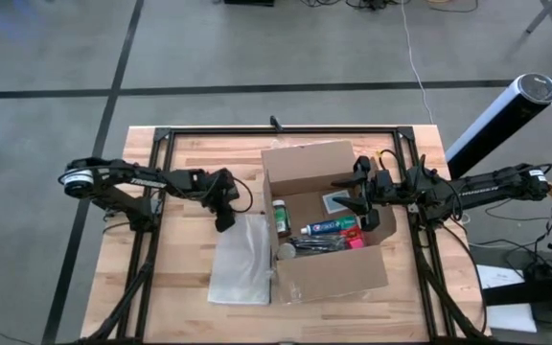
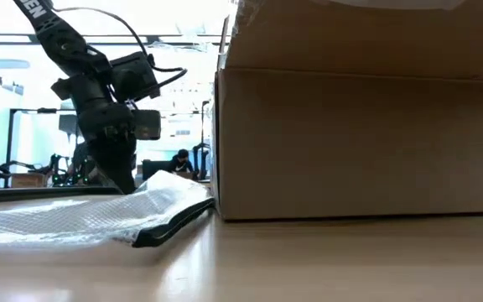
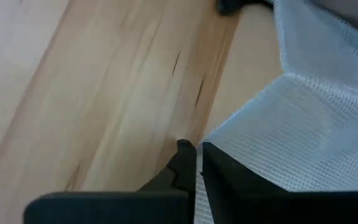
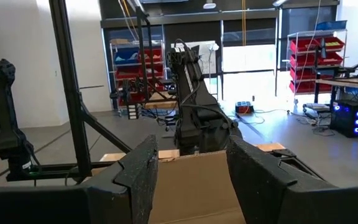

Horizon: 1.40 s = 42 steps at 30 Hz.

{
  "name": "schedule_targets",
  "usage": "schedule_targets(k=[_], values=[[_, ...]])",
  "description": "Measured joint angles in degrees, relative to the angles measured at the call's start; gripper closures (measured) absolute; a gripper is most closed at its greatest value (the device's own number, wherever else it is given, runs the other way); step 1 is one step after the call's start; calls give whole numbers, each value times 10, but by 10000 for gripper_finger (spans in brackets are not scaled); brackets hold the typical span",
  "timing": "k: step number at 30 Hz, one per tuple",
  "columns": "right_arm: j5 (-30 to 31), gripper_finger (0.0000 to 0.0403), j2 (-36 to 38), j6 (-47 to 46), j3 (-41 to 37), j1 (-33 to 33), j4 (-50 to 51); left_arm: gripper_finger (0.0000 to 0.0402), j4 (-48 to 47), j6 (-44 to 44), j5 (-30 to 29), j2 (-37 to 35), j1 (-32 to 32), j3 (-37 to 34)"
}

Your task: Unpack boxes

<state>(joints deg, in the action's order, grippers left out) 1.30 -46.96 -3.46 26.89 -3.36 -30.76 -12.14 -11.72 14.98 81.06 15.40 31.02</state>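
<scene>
The brown cardboard box (image 1: 333,273) stands open on the table's middle, filling the right of the low view (image 2: 359,143). Inside lie a green-labelled bottle (image 1: 279,217), a toothpaste tube (image 1: 330,227) and a pink item (image 1: 355,242). The translucent zip pouch (image 1: 242,264) lies flat left of the box. My left gripper (image 1: 224,223) is at the pouch's far left corner, shut on it. My right gripper (image 1: 357,192) hovers open over the box's right half, with a cardboard flap (image 4: 191,186) below its fingers. My left gripper (image 3: 198,163) pinches the pouch's edge (image 3: 211,144) near its far left corner between its two fingers, coming from above and slanting down from the left. That corner (image 2: 168,180) is raised a little, while the rest of the pouch (image 2: 57,220) lies on the table.
A black metal frame (image 1: 161,139) runs around the table's far and side edges. A white and black cylinder (image 1: 501,113) stands off the table's far right corner. A person (image 2: 179,159) sits far back in the room. Bare wood (image 1: 180,316) shows along the near edge.
</scene>
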Motion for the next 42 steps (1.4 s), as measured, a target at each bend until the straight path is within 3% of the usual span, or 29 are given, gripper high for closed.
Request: schedule_targets(k=[4, 13, 17, 20, 30, 42], values=[[0, 228, 0, -4, 0, 0, 0, 340, 24, 26, 4, -2, 0, 0], [0, 227, 0, -6, 0, 0, 0, 219, 87, 71, 90, -3, 0, 1], [0, 227, 0, -6, 0, 0, 0, 193, 68, 79, 59, -2, 0, 1], [0, 226, 0, -6, 0, 0, 0, 183, 55, 80, 23, 2, 0, 1], [0, 226, 0, -6, 0, 0, 0, 180, 61, 82, 27, 62, 1, 5], [0, 226, 0, -15, 0, 0, -1, 219, 62, 66, 160, 79, -10, 3]])
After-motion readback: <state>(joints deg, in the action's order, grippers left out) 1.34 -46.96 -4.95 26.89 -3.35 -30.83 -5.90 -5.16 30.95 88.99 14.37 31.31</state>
